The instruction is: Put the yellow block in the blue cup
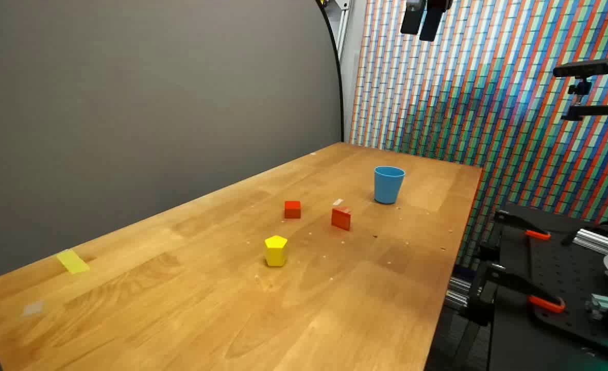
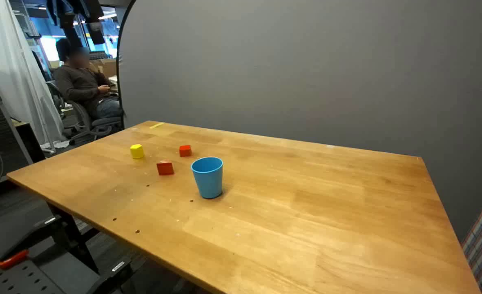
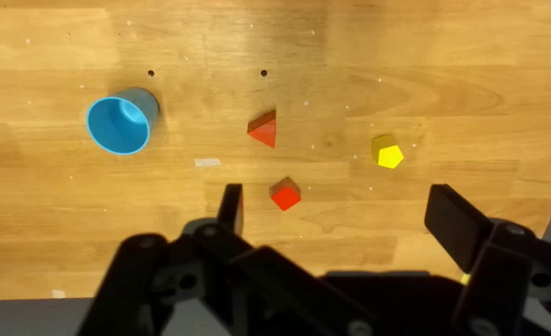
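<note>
The yellow block [image 1: 275, 251] is a small upright five-sided prism on the wooden table; it shows in both exterior views [image 2: 137, 151] and in the wrist view [image 3: 389, 154]. The light-blue cup [image 1: 388, 185] stands upright on the table with its mouth up, also in an exterior view [image 2: 208, 179]. In the wrist view the cup [image 3: 121, 123] is empty inside. My gripper [image 3: 336, 193] is open with nothing between its fingers. It is high above the table, at the top of both exterior views [image 1: 421, 32] [image 2: 85, 41], apart from block and cup.
A red cube-like block [image 1: 292, 209] and a red triangular block [image 1: 341, 219] lie between the yellow block and the cup. A flat yellow scrap [image 1: 73, 261] is on the table [image 1: 180, 309] near its edge. A grey backdrop [image 1: 154, 103] stands behind the table.
</note>
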`<act>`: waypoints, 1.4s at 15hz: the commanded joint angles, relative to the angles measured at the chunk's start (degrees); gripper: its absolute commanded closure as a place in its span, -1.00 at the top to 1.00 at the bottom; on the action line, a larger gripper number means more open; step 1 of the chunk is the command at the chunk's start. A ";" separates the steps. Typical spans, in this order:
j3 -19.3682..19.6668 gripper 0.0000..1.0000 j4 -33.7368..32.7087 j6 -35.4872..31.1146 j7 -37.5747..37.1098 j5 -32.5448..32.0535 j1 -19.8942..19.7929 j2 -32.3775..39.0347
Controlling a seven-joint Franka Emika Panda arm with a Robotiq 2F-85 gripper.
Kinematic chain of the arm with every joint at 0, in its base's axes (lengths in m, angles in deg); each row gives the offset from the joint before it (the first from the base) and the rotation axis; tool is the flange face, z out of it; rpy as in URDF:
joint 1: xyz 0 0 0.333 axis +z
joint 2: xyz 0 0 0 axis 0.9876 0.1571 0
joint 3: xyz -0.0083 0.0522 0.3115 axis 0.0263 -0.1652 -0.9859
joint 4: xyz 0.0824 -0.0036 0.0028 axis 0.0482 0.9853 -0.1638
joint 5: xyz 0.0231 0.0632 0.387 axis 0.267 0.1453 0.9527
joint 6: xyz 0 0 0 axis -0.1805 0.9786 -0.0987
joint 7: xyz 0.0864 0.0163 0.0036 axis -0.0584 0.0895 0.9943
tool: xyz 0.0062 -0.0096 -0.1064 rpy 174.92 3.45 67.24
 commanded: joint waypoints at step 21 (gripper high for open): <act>-7.90 1.00 -12.48 -9.02 -2.43 -7.13 -0.41 26.19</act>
